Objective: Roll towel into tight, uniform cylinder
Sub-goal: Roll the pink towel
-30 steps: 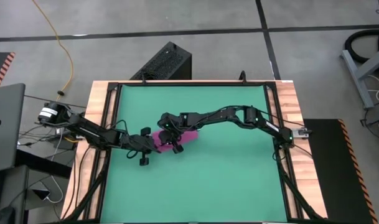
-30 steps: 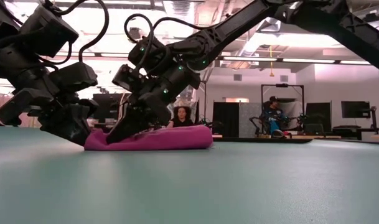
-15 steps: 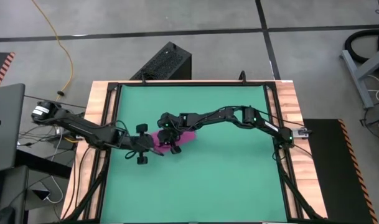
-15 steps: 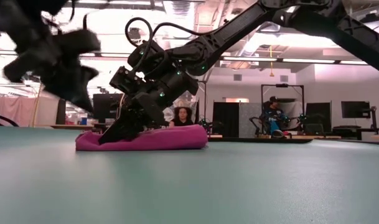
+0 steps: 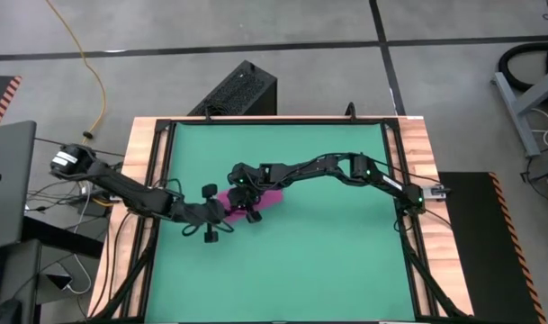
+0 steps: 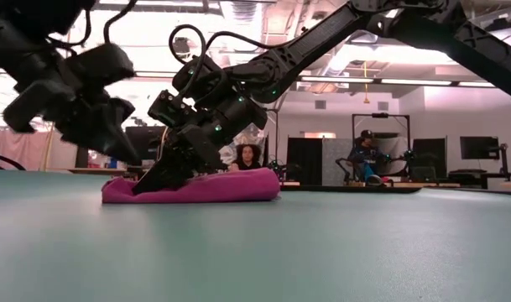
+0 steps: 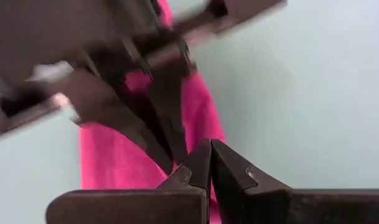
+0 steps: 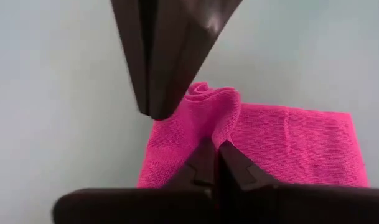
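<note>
A: How do the jaws stand?

B: Both pairs are clenched. The right gripper [image 8: 215, 163] has its tips pressed together on a raised pleat of the towel [image 8: 289, 143], pinching that fold at the cloth's near edge. The left gripper [image 7: 209, 163] is closed with nothing between its fingers; it hangs just above the towel, beside the other arm's fingers.

A: Where does the towel lie?

B: On the green mat [image 5: 327, 252], a little left of its middle, under both grippers. From above only a sliver of magenta [image 5: 270, 196] shows around the right gripper [image 5: 244, 198]; the left gripper [image 5: 221, 212] sits just beside it.

A: What does the level camera add?

B: The towel's shape: a low, long, flattened bundle [image 6: 230, 186] lying on the mat, the right gripper [image 6: 150, 184] dug into its end, the left gripper [image 6: 129, 156] lifted clear of that same end. Behind the table, two people sit far back in the room.

A: Any writing, any label?

B: None I can read. No tag shows on the cloth in any view.

A: Containers?

B: Only a black box-like unit [image 5: 239, 90] on the floor beyond the table; its contents cannot be seen.
</note>
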Action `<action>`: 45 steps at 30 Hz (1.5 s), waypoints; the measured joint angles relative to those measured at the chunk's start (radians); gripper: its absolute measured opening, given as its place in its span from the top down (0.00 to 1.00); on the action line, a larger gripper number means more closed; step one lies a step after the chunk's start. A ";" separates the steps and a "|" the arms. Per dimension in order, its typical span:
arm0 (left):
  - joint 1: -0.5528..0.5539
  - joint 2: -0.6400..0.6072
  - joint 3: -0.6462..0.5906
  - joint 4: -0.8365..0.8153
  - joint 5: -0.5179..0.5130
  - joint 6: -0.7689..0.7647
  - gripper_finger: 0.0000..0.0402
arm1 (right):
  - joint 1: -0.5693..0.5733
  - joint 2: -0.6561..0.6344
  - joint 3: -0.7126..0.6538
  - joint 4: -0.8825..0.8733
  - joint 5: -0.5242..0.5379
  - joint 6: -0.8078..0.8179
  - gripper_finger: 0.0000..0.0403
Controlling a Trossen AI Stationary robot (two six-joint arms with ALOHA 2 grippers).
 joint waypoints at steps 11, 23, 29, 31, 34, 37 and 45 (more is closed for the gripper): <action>-0.003 0.028 0.000 0.018 0.009 -0.015 1.00 | 0.002 0.000 -0.001 0.006 0.031 0.023 0.73; -0.011 0.035 0.000 -0.056 -0.013 -0.045 1.00 | 0.007 0.000 -0.002 0.010 0.034 0.030 0.65; -0.011 0.035 0.000 -0.060 -0.018 -0.044 1.00 | 0.008 0.003 0.052 -0.043 0.037 0.034 0.65; -0.011 0.035 0.000 -0.066 -0.018 -0.044 1.00 | 0.008 0.004 0.072 -0.058 0.037 0.034 0.65; -0.011 0.035 0.000 -0.073 -0.017 -0.047 1.00 | 0.007 0.005 0.099 -0.089 0.042 0.026 0.65; -0.011 0.035 -0.009 -0.069 -0.021 -0.047 1.00 | 0.005 0.006 0.114 -0.106 0.044 0.025 0.65; -0.012 0.036 -0.094 -0.028 -0.107 -0.090 1.00 | 0.005 0.006 0.131 -0.145 0.042 0.007 0.65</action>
